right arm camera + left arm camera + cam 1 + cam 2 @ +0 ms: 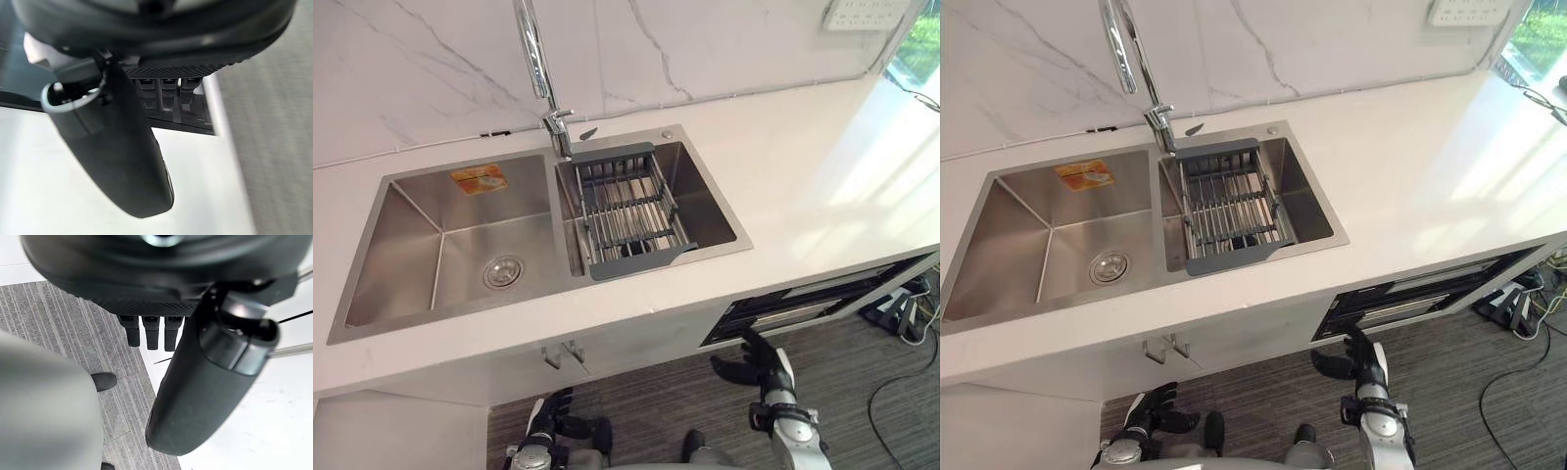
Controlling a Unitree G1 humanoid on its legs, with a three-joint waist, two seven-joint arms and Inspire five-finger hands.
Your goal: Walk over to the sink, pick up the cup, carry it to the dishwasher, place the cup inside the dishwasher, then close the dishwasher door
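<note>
Left robot hand (549,423) hangs low below the sink (440,235) and right robot hand (759,367) is near the dishwasher (815,304). Both have fingers loosely apart and are empty. The dishwasher's dark slot runs lengthwise under the tabletop (803,186) edge, and a rack (628,208) sits across the sink's right basin.

The faucet (536,59) spout is cut off by the upper edge. The wall socket (864,12) is cropped likewise. The dishwasher (803,305) interior is hidden beneath the countertop (803,176). The sink (999,245) left corner is clipped. A dark item (1246,238) under the drain rack (1229,206) bars cannot be identified.
</note>
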